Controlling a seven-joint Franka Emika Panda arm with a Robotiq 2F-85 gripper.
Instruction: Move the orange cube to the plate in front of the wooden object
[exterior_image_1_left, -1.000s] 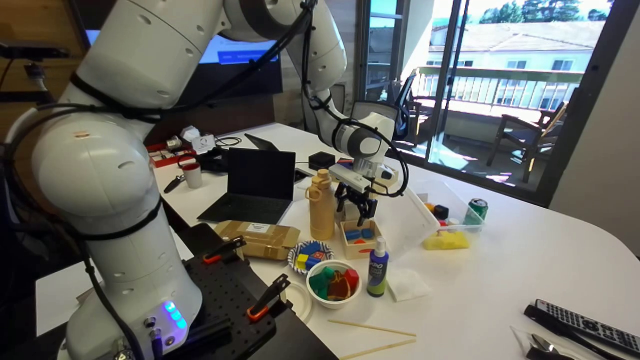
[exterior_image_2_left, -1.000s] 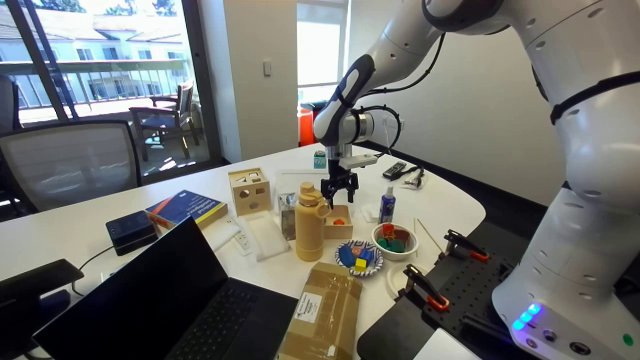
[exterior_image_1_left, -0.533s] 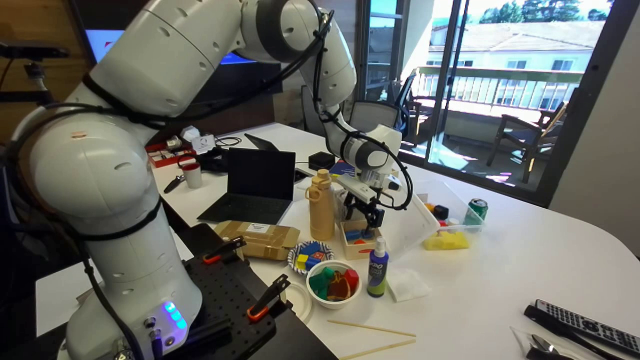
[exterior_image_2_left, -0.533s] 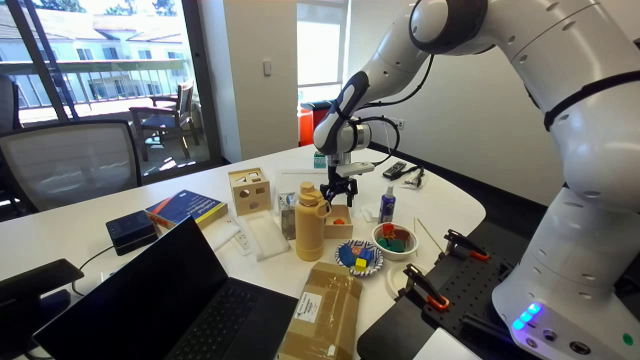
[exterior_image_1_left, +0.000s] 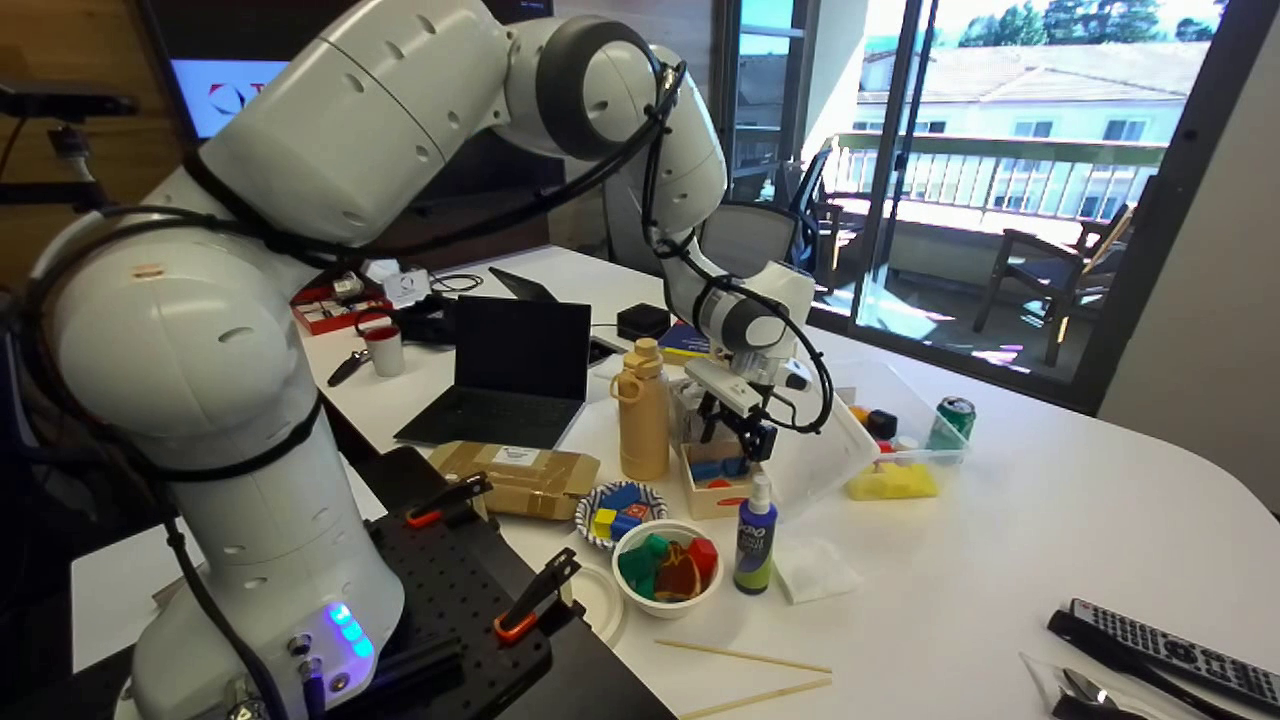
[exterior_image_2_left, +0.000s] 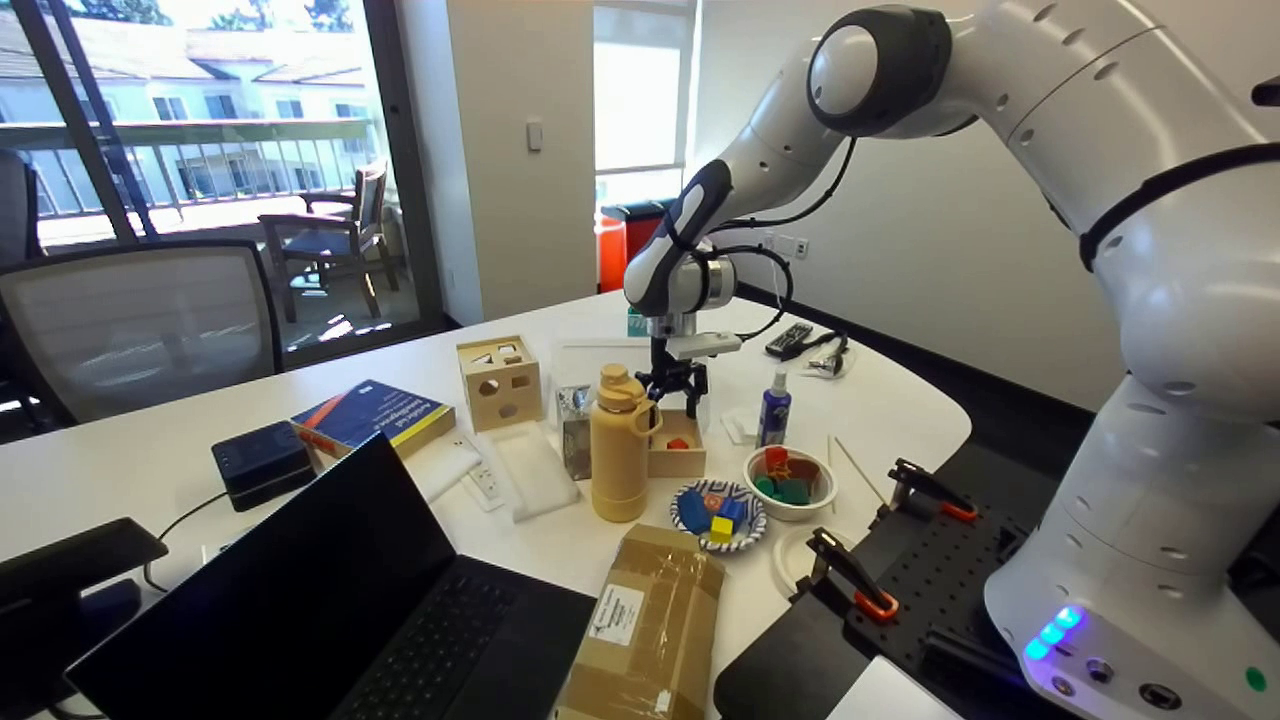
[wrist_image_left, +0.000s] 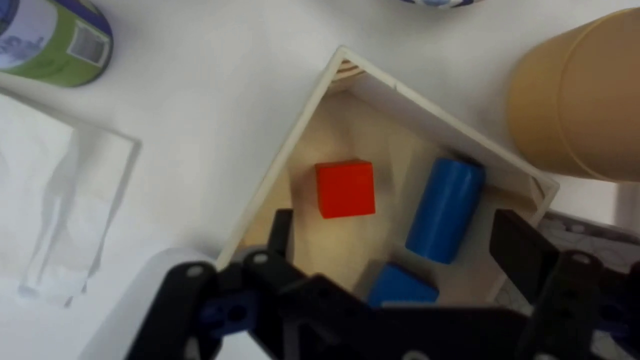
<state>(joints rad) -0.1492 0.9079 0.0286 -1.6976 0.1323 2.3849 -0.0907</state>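
Cube (wrist_image_left: 346, 190): in the box (wrist_image_left: 420, 120), mid-frame in the wrist view
Tool (wrist_image_left: 395, 220): released, above the box
Pick-up: your step in hand, it seems
Next: you likely centre over the cube, then lower

In an exterior view, the box (exterior_image_1_left: 708, 506) stands on the table (exterior_image_1_left: 1010, 520) just right of the flask (exterior_image_1_left: 644, 425). In it the cube (exterior_image_1_left: 719, 484) lies on the near side, with the cylinder (exterior_image_1_left: 705, 471) behind it to the left and a block (exterior_image_1_left: 736, 467) behind it to the right. The plate (exterior_image_1_left: 587, 517), with the parcel (exterior_image_1_left: 500, 490) to its left, sits nearer than the flask; the bowl (exterior_image_1_left: 665, 607) is just beside the plate, nearer and to the right. Right of the bowl, before the box, stands the spray bottle (exterior_image_1_left: 755, 545); the sticks (exterior_image_1_left: 745, 656) lie before both. In an exterior view, the wooden object (exterior_image_2_left: 500, 398) stands left of the flask and behind it.
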